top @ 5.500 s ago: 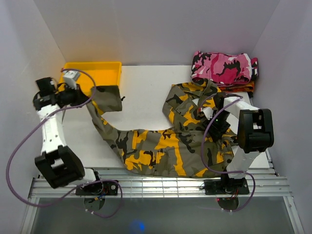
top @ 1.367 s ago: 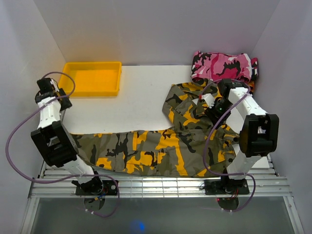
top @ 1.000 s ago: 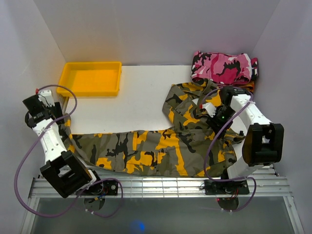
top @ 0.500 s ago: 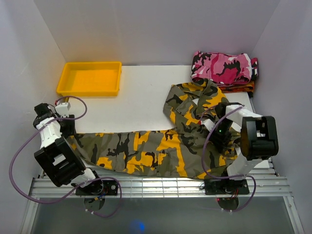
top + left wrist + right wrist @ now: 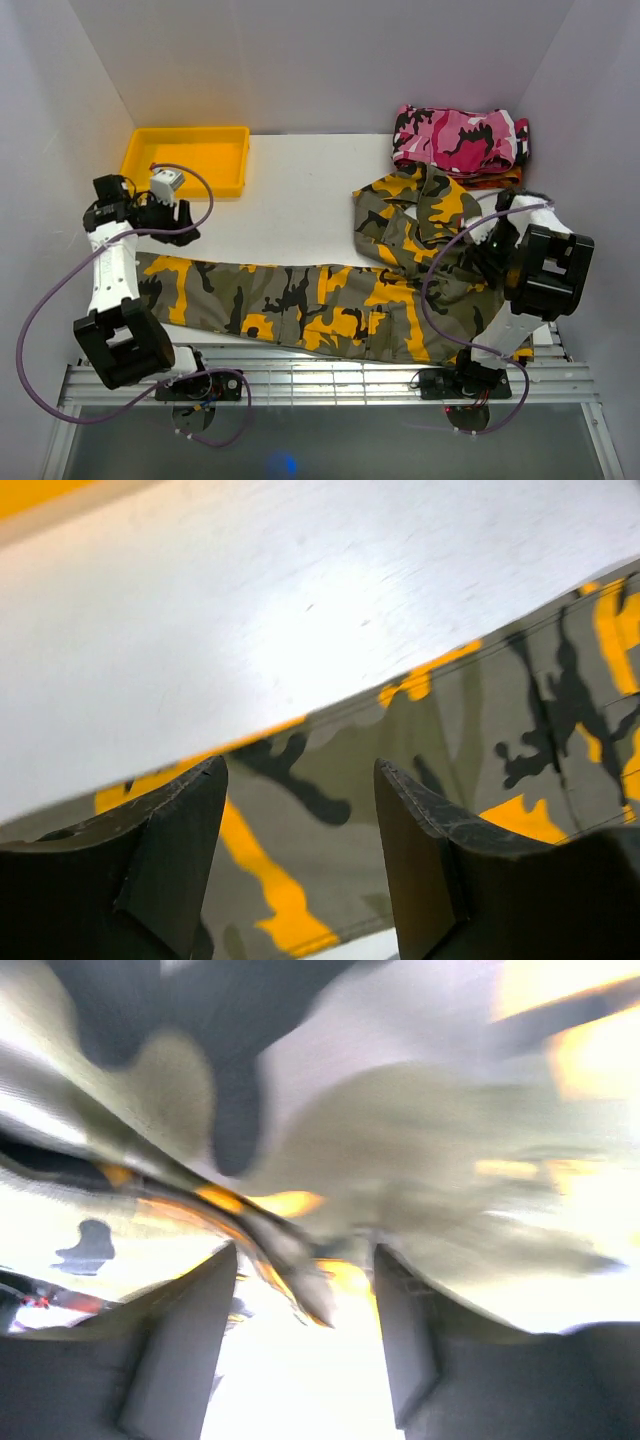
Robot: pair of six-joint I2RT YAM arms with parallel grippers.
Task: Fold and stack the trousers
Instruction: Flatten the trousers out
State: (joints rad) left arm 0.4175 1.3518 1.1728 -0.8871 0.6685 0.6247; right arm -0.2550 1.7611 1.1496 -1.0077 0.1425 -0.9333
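The trousers [image 5: 330, 305] now lie flatter on the surface [image 5: 290, 200], with one leg pulled farther left. The left end effector [image 5: 300, 768] is above the left end of that leg and is wide open, holding nothing. The right end effector [image 5: 305, 1250] is against the cloth, too blurry to tell its grip.

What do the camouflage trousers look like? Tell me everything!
The trousers are soft cloth with olive, grey-brown, black and yellow-orange patches. One leg lies flat along the near edge of the table, reaching left, with a leg pocket showing. The right end is bunched, reaching back toward the pink garment. The left gripper hangs open above the leg's left end, not holding it. The right gripper is close against the bunched cloth; its grip is too blurred to tell.
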